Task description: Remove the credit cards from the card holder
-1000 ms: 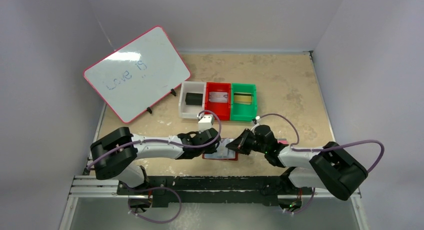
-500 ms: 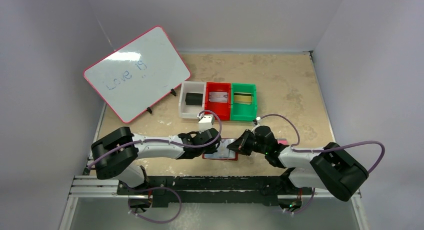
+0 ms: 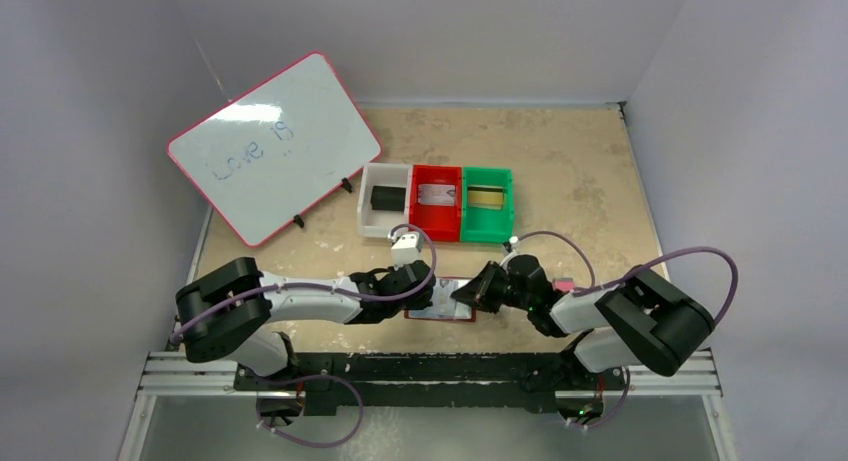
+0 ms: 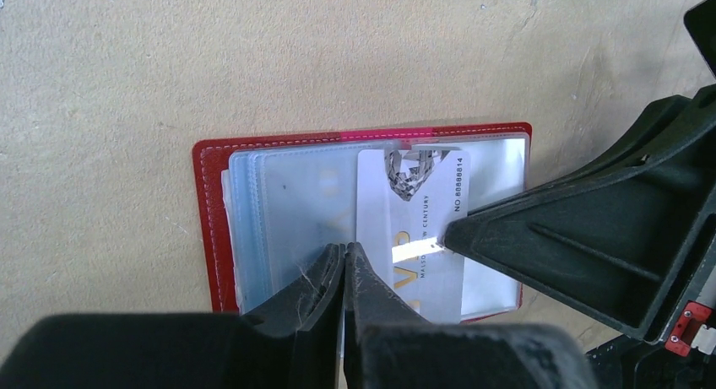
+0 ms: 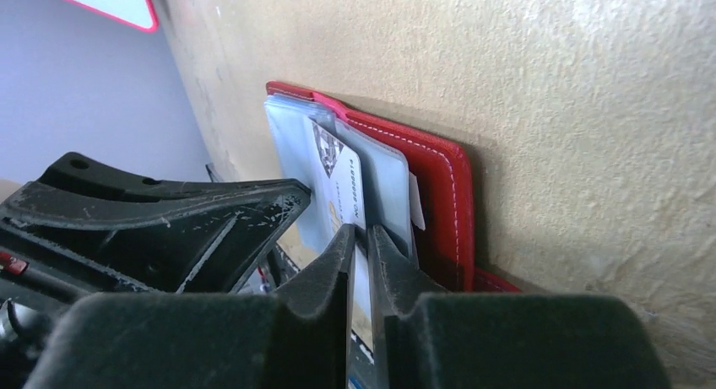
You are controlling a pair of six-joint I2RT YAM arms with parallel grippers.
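The card holder [image 4: 207, 229] lies open on the table, dark red with pale blue sleeves; it also shows between both arms [image 3: 440, 317]. A white credit card [image 4: 409, 229] with gold lettering sticks halfway out of a sleeve. My left gripper [image 4: 344, 250] is shut, its tips resting on the sleeve at the card's left edge. My right gripper [image 5: 359, 235] straddles the card's [image 5: 342, 174] right edge, its jaws a narrow gap apart and wider than the card. One of its fingers [image 4: 540, 237] lies over the card.
Behind the holder stand a white bin [image 3: 372, 221] with a black card, a red bin [image 3: 436, 221] with a silver card and a green bin [image 3: 487, 226] with a gold card. A whiteboard [image 3: 272, 146] leans at the back left. A small pink block [image 3: 565, 283] lies by the right arm.
The right arm's elbow has swung in towards the left while its gripper stayed at the card, jaws parting slightly. The left jaws have closed fully on the spot.
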